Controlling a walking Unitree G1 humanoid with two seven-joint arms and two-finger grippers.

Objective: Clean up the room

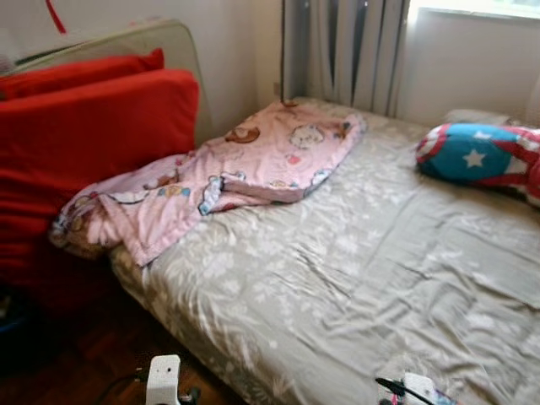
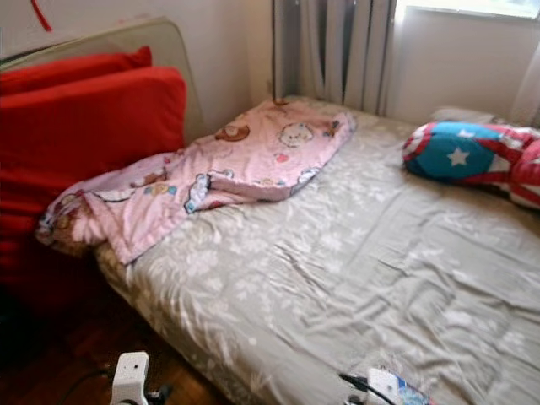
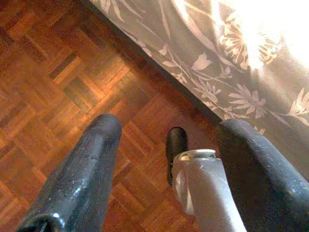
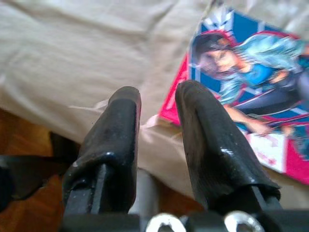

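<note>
A crumpled pink cartoon blanket [image 1: 228, 173] lies across the head of a bed [image 1: 380, 261] covered in a grey floral sheet. Toward the right side rests a blue, red and white star pillow [image 1: 481, 153]. A colourful picture book [image 4: 251, 92] lies on the sheet at the near edge, also seen at the bottom of the head view as the book [image 1: 422, 390]. My right gripper [image 4: 158, 104] hangs just short of it, its fingers close together with nothing between them. My left gripper [image 3: 171, 124] is open over the parquet floor [image 3: 48, 72] beside the bed.
Two big red cushions [image 1: 93, 126] lean against a padded headboard [image 1: 160, 38] at the left. Grey curtains [image 1: 346, 51] and a bright window stand behind the bed. The sheet hangs down the bed's side [image 3: 231, 72]. My own leg [image 3: 198, 188] shows between the left fingers.
</note>
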